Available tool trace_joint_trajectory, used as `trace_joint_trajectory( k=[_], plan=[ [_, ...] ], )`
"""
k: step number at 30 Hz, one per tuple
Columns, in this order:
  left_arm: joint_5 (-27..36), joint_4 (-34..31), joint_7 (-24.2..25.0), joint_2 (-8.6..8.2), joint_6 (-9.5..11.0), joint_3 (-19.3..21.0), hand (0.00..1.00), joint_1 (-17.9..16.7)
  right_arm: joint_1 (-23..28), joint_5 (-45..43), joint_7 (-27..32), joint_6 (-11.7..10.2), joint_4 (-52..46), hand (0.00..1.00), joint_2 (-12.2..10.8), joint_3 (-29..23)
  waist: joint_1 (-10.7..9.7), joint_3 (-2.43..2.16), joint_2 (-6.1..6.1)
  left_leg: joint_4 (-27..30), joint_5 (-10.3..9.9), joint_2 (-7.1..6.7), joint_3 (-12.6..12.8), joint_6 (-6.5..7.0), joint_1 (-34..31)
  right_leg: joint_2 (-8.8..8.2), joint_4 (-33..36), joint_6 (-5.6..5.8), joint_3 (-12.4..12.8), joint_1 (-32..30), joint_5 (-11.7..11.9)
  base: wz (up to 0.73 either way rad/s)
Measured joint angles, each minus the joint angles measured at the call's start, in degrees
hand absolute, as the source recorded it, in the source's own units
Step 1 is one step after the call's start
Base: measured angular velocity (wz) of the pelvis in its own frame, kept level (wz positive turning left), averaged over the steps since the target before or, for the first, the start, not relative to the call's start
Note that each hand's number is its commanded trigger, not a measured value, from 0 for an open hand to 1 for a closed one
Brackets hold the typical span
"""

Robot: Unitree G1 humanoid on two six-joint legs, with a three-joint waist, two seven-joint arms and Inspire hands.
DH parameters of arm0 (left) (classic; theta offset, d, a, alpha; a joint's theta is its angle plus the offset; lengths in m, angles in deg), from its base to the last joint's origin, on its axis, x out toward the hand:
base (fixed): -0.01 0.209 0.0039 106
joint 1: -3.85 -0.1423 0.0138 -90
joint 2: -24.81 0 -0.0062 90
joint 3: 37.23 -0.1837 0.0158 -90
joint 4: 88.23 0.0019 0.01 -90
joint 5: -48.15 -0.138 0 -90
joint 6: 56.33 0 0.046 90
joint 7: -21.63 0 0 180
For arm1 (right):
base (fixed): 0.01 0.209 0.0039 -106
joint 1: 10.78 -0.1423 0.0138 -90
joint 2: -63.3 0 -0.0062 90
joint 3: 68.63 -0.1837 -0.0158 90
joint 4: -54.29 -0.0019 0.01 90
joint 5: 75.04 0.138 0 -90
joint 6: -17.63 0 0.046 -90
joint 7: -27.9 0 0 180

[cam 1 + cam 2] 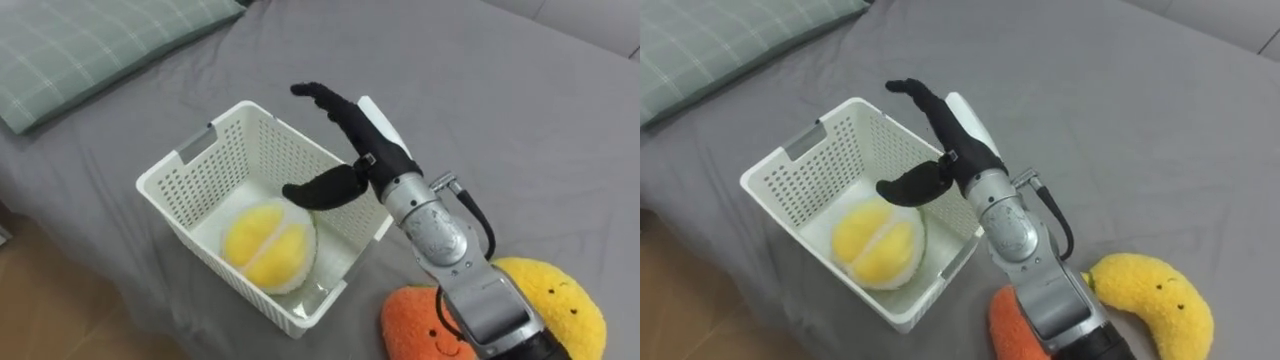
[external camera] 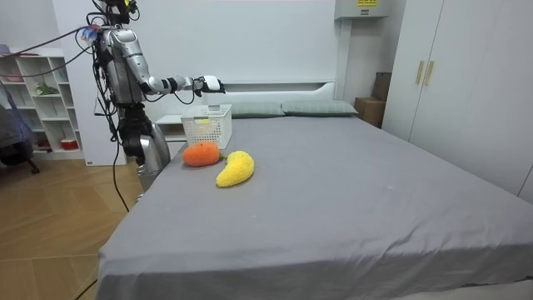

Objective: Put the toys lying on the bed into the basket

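Robot: is standing on the wooden floor at the side of the bed (image 1: 480, 90), near its head end, holding its right arm out over the mattress.
Right hand (image 1: 358, 140): is hovering above the far right side of the basket, fingers stretched out straight and the thumb splayed wide toward the basket's inside, gripping nothing.
Basket (image 1: 200, 185): a white perforated plastic basket, sitting upright on the grey bedcover close to the edge where the robot is standing.
Yellow plush fruit (image 1: 265, 245): is lying on the basket's floor, below the thumb and apart from it.
Orange plush (image 1: 415, 325): is lying on the bedcover just beside the basket's near right corner, partly covered by the forearm.
Banana plush (image 1: 560, 300): is lying on the bedcover right against the orange plush, on its right side.
Pillow (image 1: 90, 45): a green checked pillow, resting at the head of the bed, apart from the basket.
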Motion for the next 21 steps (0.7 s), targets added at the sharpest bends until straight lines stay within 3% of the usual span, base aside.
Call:
trace_joint_trajectory(
  k=[4, 8, 11, 17, 21],
  plan=[
    [0.01, -0.05, -0.64, -0.03, 0.05, 0.16, 0.0, -0.35, 1.68, 0.95, 0.9, -0.85, 0.01, 0.0, 0.31, -2.12, -0.41, -0.35, -0.28, -0.54, 0.01, 0.21, 1.27, 0.06, 1.14, 0.04, 0.03, 0.07, 1.43, 0.29, 0.06, -0.18],
    [0.09, 0.05, -0.95, -0.03, 0.11, 0.95, 0.0, -0.11, 4.35, 2.85, 1.74, -1.81, 0.41, 0.0, 1.82, -4.0, -2.33, -0.66, -0.62, -1.29, -0.01, 0.47, 2.67, 0.16, 2.27, 0.06, 0.18, 0.13, 3.05, 0.43, 0.11, -0.2],
    [0.25, 0.23, -0.96, 0.11, 0.36, 1.17, 0.0, 0.54, 4.83, 2.85, 1.86, -2.22, 3.3, 0.0, 3.03, -5.78, -3.29, -0.73, -0.85, -1.5, -0.08, 0.85, 4.11, 0.24, 2.43, 0.18, 0.64, 0.07, 4.43, 0.01, 0.19, -0.23],
    [0.26, 0.13, -0.82, 0.16, 0.98, 1.63, 0.0, 0.56, 6.86, 2.06, 3.33, -2.21, 3.78, 0.0, 3.71, -11.64, -7.17, -0.84, -1.04, -1.47, -0.2, 1.14, 5.37, 0.37, 2.5, 0.37, 1.0, 0.05, 5.84, -0.61, 0.37, -0.13],
    [0.2, 0.18, -0.76, 0.29, 1.04, 2.07, 0.0, 0.19, 8.76, 0.28, 5.16, -2.25, 4.69, 0.0, 5.7, -15.49, -8.92, -0.82, -1.04, -1.56, -0.33, 1.29, 6.2, 0.52, 3.01, 0.33, 1.02, 0.11, 6.03, -0.63, 0.53, -0.09]
  ],
)
